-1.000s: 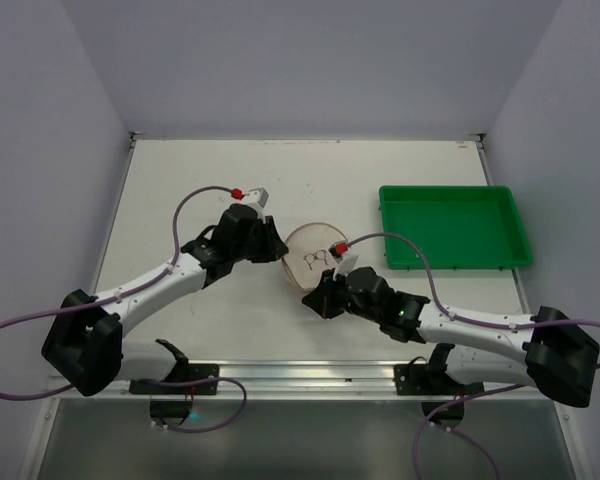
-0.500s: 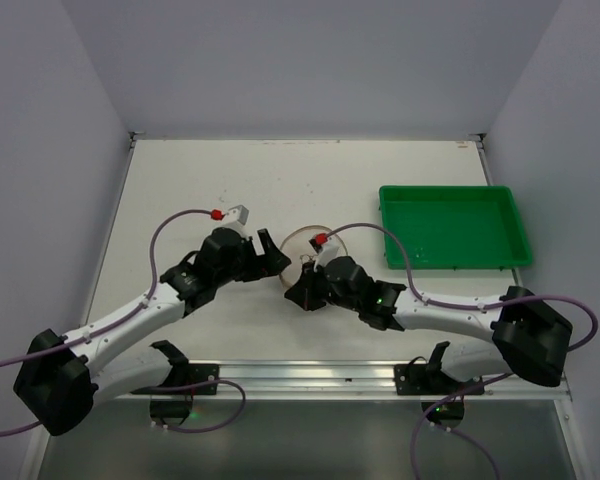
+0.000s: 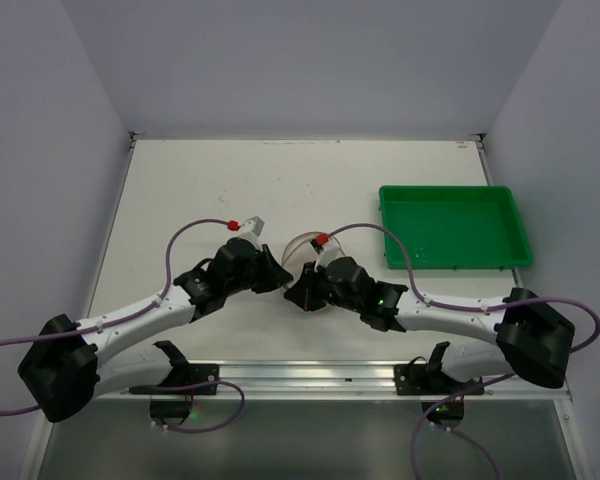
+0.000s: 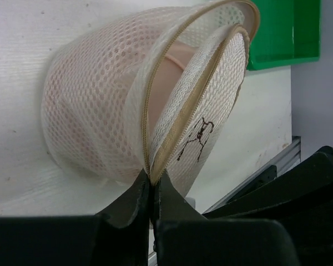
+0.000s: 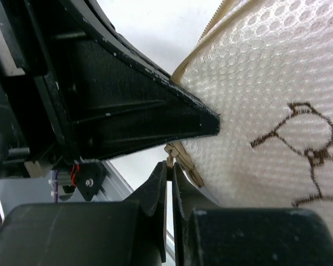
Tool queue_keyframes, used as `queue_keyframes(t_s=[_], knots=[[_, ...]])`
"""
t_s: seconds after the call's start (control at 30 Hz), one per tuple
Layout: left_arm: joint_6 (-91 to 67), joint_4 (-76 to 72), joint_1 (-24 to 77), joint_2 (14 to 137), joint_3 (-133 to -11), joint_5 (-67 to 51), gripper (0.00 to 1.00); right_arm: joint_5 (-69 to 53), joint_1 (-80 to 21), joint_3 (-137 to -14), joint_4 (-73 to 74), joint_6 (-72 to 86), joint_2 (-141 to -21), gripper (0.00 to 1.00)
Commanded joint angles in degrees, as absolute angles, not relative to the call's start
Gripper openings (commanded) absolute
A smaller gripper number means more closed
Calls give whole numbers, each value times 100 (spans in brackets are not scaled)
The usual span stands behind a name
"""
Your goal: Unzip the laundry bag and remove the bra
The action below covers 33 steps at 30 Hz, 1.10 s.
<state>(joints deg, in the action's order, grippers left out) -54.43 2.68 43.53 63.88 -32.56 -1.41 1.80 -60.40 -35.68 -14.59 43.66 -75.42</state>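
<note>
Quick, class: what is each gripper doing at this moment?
Left gripper: closed, pinching the laundry bag at its zip rim.
Right gripper: closed on the zip pull.

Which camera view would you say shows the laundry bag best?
Left wrist: nearly the whole laundry bag shows, partly unzipped. Right wrist gives only a close patch of its mesh face; top external shows just a sliver.

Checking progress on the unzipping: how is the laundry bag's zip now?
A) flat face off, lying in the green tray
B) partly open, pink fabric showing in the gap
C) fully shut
B: the left wrist view shows the zip gaping on the laundry bag, with pink fabric inside.
</note>
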Motion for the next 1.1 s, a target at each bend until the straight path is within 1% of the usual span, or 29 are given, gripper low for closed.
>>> queue_keyframes(t_s=[0.0, 0.17, 0.33, 0.5, 0.67, 0.8, 0.9, 1.0, 1.03, 1.07], knots=[[-5212, 158, 4342, 6442, -3541, 255, 0, 430, -6056, -3297, -1416, 4403, -6936, 0], [-4922, 413, 4342, 6600, -3884, 492, 0, 685, -6064, -2787, -1064, 4403, -6233, 0], [-4738, 527, 4289, 6671, -4060, 624, 0, 756, -6056, -2339, -844, 4517, -5819, 0], [-4667, 668, 3982, 6548, -4113, 606, 0, 817, -6047, -2092, -712, 4562, -5520, 0], [-4737, 668, 3648, 6136, -3876, 501, 0, 668, -6012, -2100, -598, 4526, -5607, 0], [-4799, 756, 3621, 5977, -3771, 396, 0, 291, -5994, -2372, -475, 4403, -5949, 0], [-5027, 651, 3665, 5793, -3473, 89, 0, 185, -5994, -2531, -413, 4403, -6144, 0], [-5640, 362, 3884, 5476, -2963, 26, 0, 255, -5977, -2531, -396, 4403, -6047, 14], [-5817, 265, 4015, 5389, -2657, 26, 0, 307, -5950, -2531, -378, 4403, -6012, 22], [-5984, 159, 4077, 5196, -2480, 26, 1, 316, -5889, -2531, -352, 4403, -5933, 25]])
